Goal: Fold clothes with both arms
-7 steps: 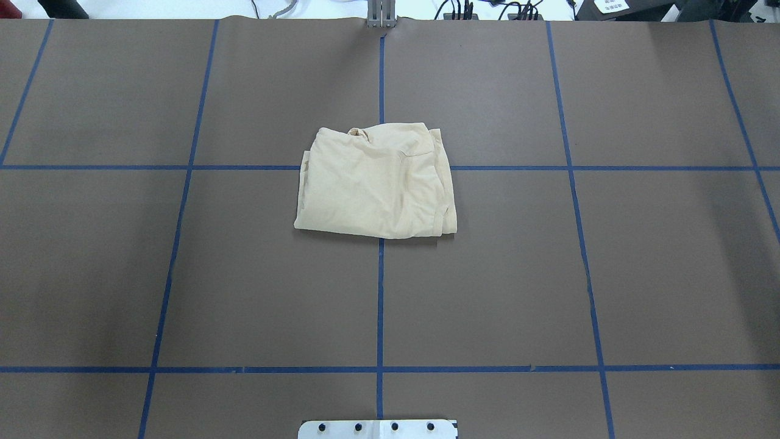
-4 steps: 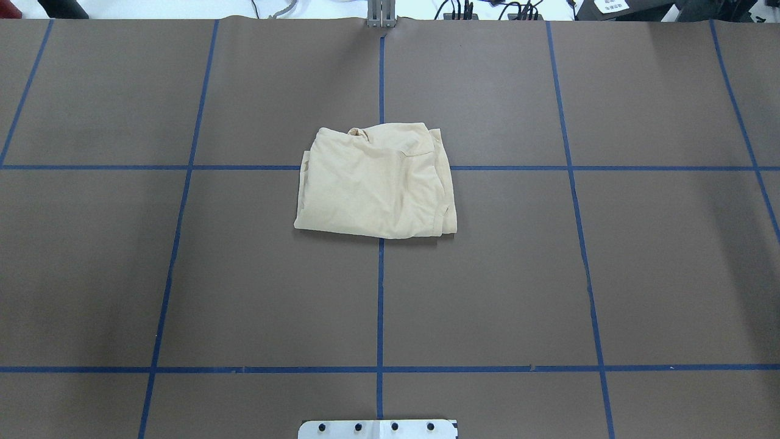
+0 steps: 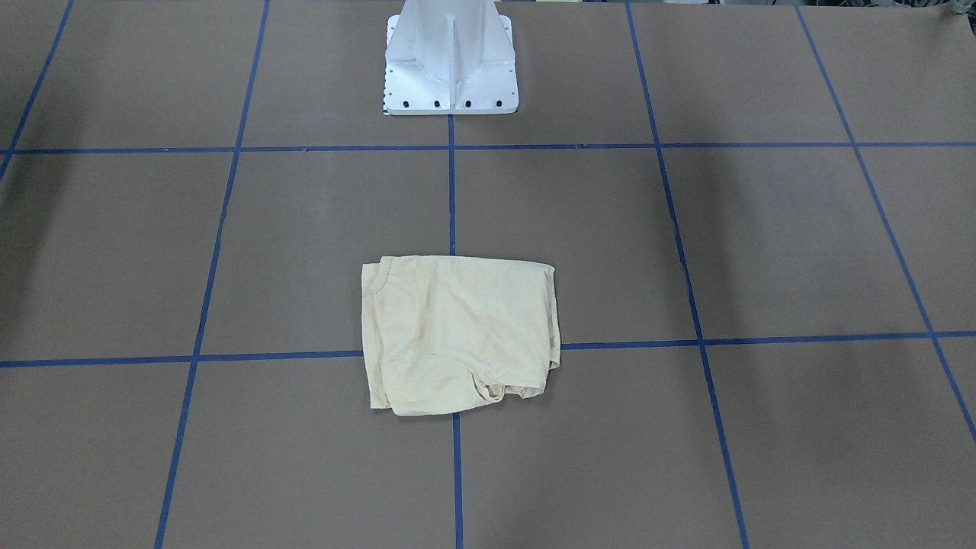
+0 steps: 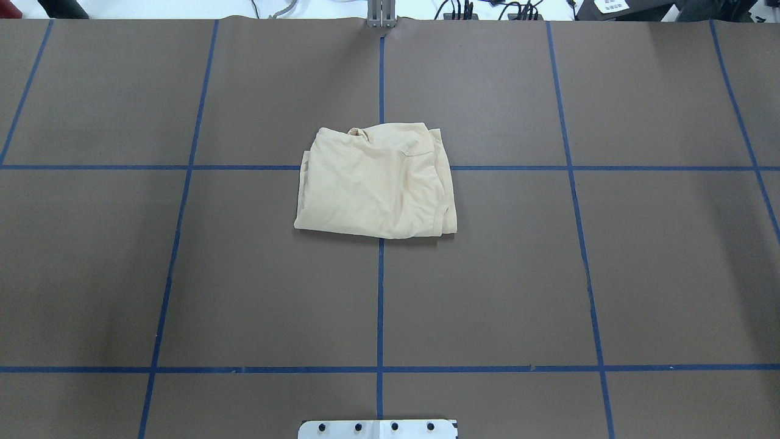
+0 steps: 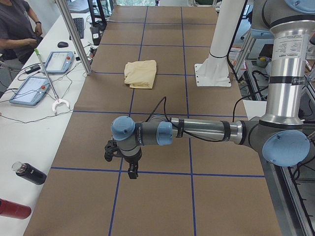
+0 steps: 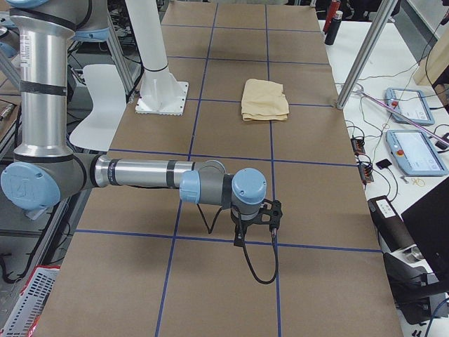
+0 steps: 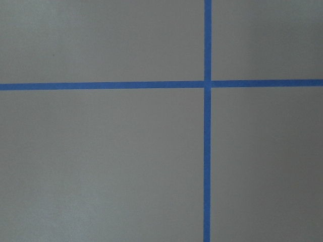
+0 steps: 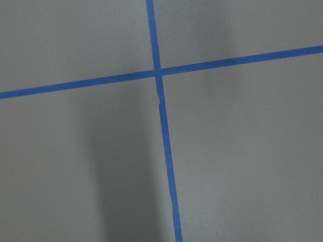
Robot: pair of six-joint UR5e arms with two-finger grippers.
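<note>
Cream T-shirt lies folded, creased, roughly rectangular; left claw, right claw: open and empty.

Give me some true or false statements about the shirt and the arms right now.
1. The shirt lies folded in a compact bundle on the table. True.
2. The left gripper holds a corner of the shirt. False: the left gripper hangs over bare table, far from the shirt.
3. The shirt covers a crossing of two blue tape lines. True.
4. A navy print shows on top of the shirt. False: only plain cream fabric shows.
5. The left wrist view shows the shirt. False: it shows only table and tape lines.
</note>
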